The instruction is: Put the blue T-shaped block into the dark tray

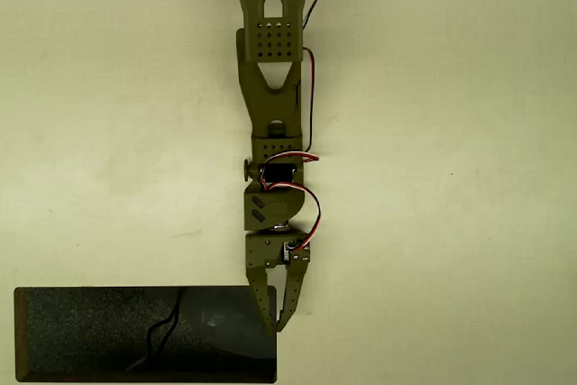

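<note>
My olive-green arm reaches down from the top middle of the overhead view. Its gripper points toward the bottom edge, with the fingertips drawn together to a point, so it is shut, and I see nothing between them. The tips hang over the upper right corner of the dark tray, a long black speckled tray lying at the bottom left. The tray's floor looks bare apart from a thin dark line like a cable shadow. The blue T-shaped block is out of view or hidden.
A pale, plain tabletop spreads to the left and right of the arm. Red and black wires loop along the arm's right side in the overhead view.
</note>
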